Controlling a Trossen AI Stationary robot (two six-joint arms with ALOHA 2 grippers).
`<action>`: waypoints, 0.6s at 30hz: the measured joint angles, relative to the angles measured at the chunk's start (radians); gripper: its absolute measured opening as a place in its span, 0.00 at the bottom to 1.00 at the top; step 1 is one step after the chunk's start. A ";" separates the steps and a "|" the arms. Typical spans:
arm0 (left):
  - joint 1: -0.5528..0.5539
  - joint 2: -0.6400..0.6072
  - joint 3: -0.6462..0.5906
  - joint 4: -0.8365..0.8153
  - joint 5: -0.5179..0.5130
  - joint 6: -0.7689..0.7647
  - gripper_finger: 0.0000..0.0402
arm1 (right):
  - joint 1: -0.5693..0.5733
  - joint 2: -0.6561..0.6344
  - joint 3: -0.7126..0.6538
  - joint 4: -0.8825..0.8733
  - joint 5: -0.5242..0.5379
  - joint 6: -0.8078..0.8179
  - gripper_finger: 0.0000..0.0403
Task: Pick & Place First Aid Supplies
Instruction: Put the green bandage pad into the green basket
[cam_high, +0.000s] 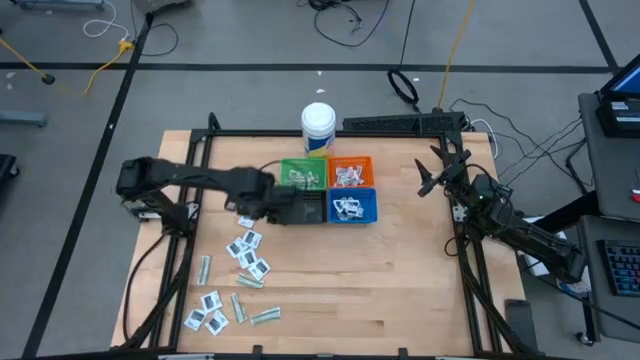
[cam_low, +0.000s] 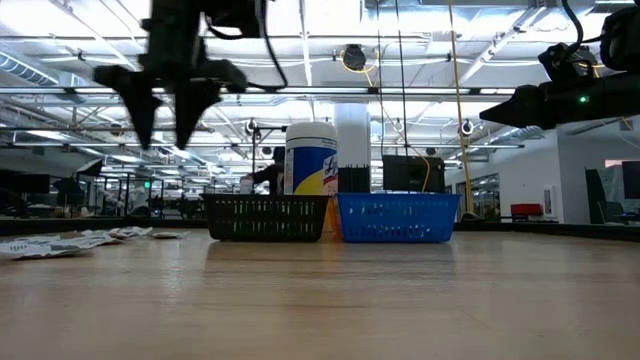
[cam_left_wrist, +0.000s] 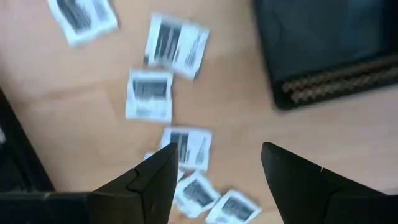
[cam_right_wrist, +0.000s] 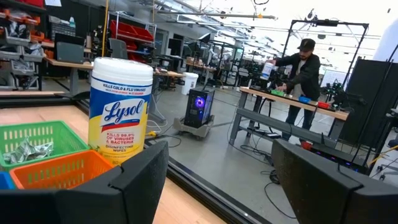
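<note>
We have the left gripper (cam_left_wrist: 214, 171) hanging open and empty above the pale wooden table (cam_high: 400, 280), just on the near-left side of the black square mesh bin (cam_high: 305, 207). The thing that matters is what lies under it: the scattered white squarish sachets with dark print (cam_high: 247, 252) sit lower down and a little toward the table's near edge from the jaws. In the left wrist view one sachet (cam_left_wrist: 188, 147) lies almost between the two dark fingers (cam_left_wrist: 149, 183), flat on the wood, its longer side running roughly along the line from the gripper toward the bin, so we judge a short move toward the near edge and then a descent would bring the jaws onto it.

More sachets and a few slim pale-green strips (cam_high: 265, 315) trail off toward the near-left corner, well apart from the bins. Some supplies already lie in the green (cam_high: 302, 173), orange (cam_high: 350, 172) and blue (cam_high: 352, 207) bins.

Our right gripper (cam_right_wrist: 217, 180) waits with its jaws wide near the table's right edge, facing the white cylindrical wipes tub with a blue and yellow label (cam_right_wrist: 121, 109). It is far from the loose packets, so the left arm is plainly the nearer one.
</note>
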 joint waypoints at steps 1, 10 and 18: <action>-0.024 -0.015 -0.027 0.000 0.011 -0.028 0.59 | 0.000 0.000 0.000 0.000 0.000 0.000 0.69; -0.248 -0.117 -0.207 -0.003 0.092 -0.315 0.59 | 0.000 0.000 0.000 0.000 0.000 0.000 0.69; -0.440 -0.153 -0.276 -0.004 0.115 -0.554 0.59 | 0.000 0.000 0.000 0.000 0.000 0.000 0.69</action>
